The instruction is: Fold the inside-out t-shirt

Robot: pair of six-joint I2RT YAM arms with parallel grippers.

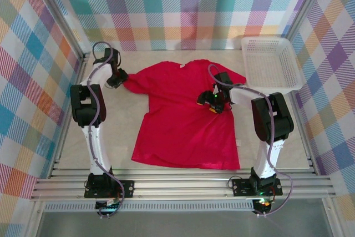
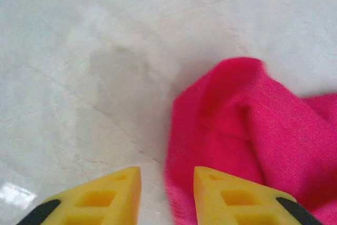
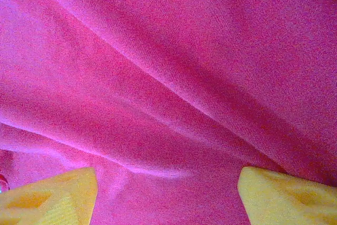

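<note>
The inside-out t-shirt [image 1: 186,120] lies spread flat and bright red on the pale table, collar toward the back, with a small white tag [image 1: 180,66] at the neck. My left gripper [image 1: 117,79] is at the end of the shirt's left sleeve. In the left wrist view its yellow fingers [image 2: 113,196] stand apart, and the left gripper [image 2: 167,175] has the bunched sleeve edge [image 2: 253,119] lying partly in the gap, not pinched. My right gripper [image 1: 209,101] hovers low over the shirt's right chest. The right gripper [image 3: 167,175] is wide open over creased red fabric [image 3: 168,77].
A white mesh basket [image 1: 272,65] stands at the back right corner, just beyond the right sleeve. Bare table [image 2: 105,51] lies left of the left sleeve. Aluminium frame posts and plaid walls enclose the table on three sides.
</note>
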